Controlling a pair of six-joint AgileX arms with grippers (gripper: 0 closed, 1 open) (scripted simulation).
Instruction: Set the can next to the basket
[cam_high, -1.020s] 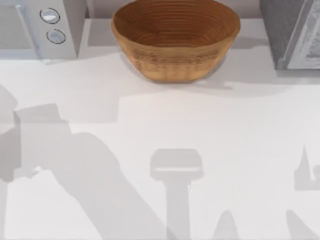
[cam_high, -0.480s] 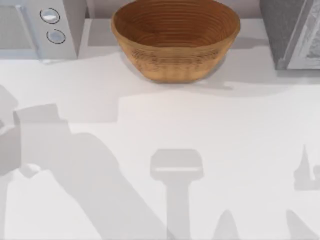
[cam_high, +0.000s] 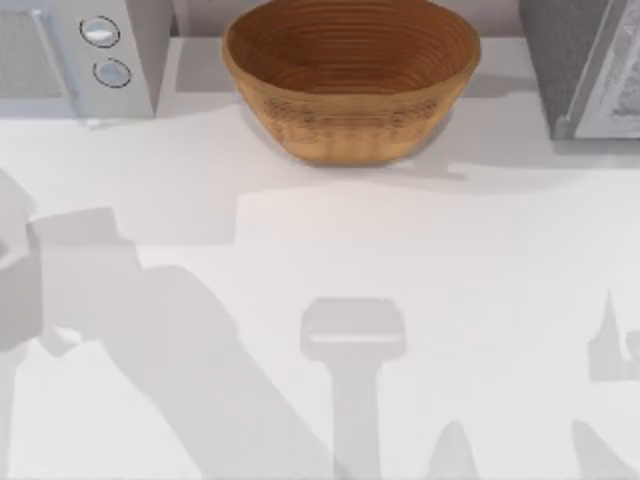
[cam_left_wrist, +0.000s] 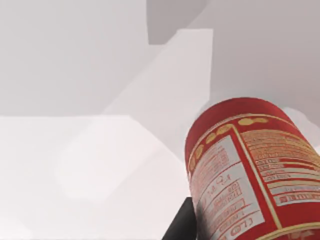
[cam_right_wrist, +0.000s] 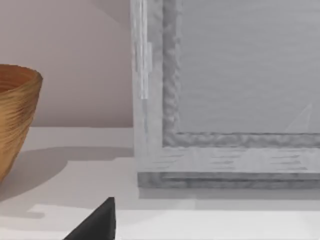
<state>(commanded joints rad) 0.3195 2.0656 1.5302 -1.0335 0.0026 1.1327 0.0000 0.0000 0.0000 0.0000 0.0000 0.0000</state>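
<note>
The can (cam_left_wrist: 250, 170) is red with a yellow-orange label and white lettering. It looms close in the left wrist view, tilted above the white table. A dark finger (cam_left_wrist: 184, 222) of my left gripper presses against its side, so the gripper is shut on the can. The basket (cam_high: 350, 90), tan and ringed inside, stands at the back middle of the table in the top view. Its ribbed wall (cam_right_wrist: 17, 115) also edges the right wrist view. A dark fingertip (cam_right_wrist: 95, 224) of my right gripper shows low over the table, well short of the basket.
A microwave (cam_high: 80, 55) with two round knobs stands at the back left. A grey appliance (cam_high: 590, 70) stands at the back right, with its framed front (cam_right_wrist: 225, 100) close ahead of the right wrist. Arm shadows lie across the white table (cam_high: 450, 250).
The arm shadow at the table's left edge has shifted slightly. The basket and both appliances have stayed put.
</note>
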